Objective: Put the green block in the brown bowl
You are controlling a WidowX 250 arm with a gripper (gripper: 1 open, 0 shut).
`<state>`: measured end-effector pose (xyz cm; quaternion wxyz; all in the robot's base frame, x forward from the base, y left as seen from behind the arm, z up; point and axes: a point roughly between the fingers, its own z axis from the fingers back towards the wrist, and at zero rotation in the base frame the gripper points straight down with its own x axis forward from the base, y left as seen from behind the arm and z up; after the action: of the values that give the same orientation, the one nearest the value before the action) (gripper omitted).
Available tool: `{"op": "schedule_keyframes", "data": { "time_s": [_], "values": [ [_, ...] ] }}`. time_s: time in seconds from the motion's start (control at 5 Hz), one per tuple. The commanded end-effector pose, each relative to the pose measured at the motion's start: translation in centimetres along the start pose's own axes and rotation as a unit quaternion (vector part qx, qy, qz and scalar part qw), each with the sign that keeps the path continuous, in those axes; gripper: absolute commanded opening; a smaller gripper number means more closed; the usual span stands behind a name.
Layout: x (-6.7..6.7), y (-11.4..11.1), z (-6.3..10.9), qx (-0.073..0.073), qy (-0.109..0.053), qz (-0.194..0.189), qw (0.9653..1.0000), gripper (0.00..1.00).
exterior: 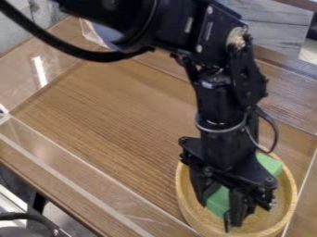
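The brown bowl (190, 201) sits at the lower right of the wooden table, cut off in part by the frame's bottom edge. My gripper (238, 213) points steeply down into it, shut on the green block (220, 198). One end of the block shows bright green between the black fingers. Its other end (272, 165) sticks out to the right, over the bowl's far rim. The black wrist hides the block's middle. Whether the block touches the bowl's floor I cannot tell.
The brown wooden table (111, 102) stretches to the left and back. A clear plastic pane with a pale edge (50, 148) runs along the left front. Black cables (19, 220) lie at the lower left. The bulky black arm (148, 23) crosses the top.
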<state>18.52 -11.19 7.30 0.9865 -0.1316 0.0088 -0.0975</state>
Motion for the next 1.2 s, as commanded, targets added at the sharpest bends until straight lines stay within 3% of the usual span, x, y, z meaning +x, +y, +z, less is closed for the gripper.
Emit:
{"op": "schedule_keyframes", "data": {
  "time_s": [0.0,1.0],
  "values": [
    [0.65,0.04,0.39,-0.006,-0.012,-0.002,0.9999,0.00],
    [1.12,0.82,0.02,-0.018,-0.002,0.010,0.9998,0.00]
  ]
}}
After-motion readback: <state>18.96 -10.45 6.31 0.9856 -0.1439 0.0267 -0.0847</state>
